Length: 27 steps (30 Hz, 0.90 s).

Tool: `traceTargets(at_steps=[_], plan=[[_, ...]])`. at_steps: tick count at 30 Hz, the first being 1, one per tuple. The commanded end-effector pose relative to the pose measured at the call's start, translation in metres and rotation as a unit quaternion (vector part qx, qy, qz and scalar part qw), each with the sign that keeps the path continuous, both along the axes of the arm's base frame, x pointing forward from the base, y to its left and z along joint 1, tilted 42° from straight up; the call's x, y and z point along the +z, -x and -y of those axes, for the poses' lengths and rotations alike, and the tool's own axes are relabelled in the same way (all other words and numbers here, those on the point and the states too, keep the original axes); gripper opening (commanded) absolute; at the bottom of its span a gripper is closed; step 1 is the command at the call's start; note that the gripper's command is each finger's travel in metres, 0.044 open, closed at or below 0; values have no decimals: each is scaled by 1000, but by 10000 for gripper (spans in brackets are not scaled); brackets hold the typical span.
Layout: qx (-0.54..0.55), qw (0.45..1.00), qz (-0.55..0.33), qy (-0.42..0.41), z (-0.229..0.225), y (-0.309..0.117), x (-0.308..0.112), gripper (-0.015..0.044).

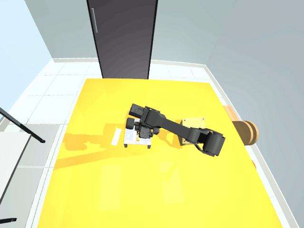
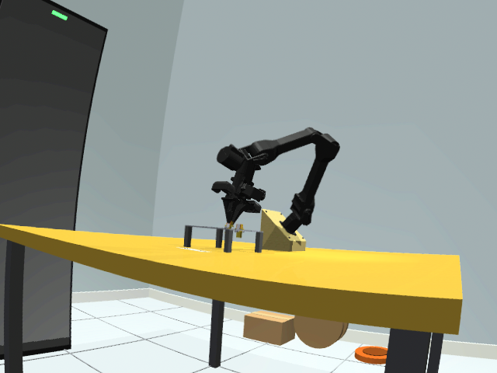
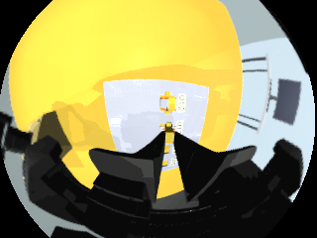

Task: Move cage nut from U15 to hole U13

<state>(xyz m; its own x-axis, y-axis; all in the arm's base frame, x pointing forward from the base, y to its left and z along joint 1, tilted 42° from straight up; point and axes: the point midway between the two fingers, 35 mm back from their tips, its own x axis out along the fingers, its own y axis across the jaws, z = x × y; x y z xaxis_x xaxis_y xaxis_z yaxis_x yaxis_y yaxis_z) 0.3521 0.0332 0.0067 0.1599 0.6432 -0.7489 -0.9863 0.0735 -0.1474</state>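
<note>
Fingers [image 2: 228,212] grip the cage nut [image 2: 231,224] [image 3: 169,127] at the rail plate [image 1: 129,140] [image 2: 203,227] [image 3: 131,109], apparently over U13. Seating unconfirmed; release and withdrawal remain.

Black arm [image 2: 294,138] above yellow table [image 2: 361,270]

We see a dark cabinet [image 1: 125,39] [image 2: 39,180] standing beyond the counter [image 1: 137,191] [image 2: 280,265]. Below, an orange ring [image 2: 359,355] lies near what is probably a cardboard box [image 2: 265,328].

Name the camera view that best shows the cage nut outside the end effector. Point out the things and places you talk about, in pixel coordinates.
The wrist view: it shows that nut [image 1: 137,139] [image 2: 239,230] [image 3: 167,102] from above, beside its printed label. The top view shows only a small yellow patch; the exterior shows it small, side-on, projecting below the plate.
</note>
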Motion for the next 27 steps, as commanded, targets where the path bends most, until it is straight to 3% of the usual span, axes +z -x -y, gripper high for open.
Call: traceTargets(at_steps=[1,27], plan=[[-2,1000,1,-2,0,-1,1,29],[-7,1000,6,-2,0,0,0,29]])
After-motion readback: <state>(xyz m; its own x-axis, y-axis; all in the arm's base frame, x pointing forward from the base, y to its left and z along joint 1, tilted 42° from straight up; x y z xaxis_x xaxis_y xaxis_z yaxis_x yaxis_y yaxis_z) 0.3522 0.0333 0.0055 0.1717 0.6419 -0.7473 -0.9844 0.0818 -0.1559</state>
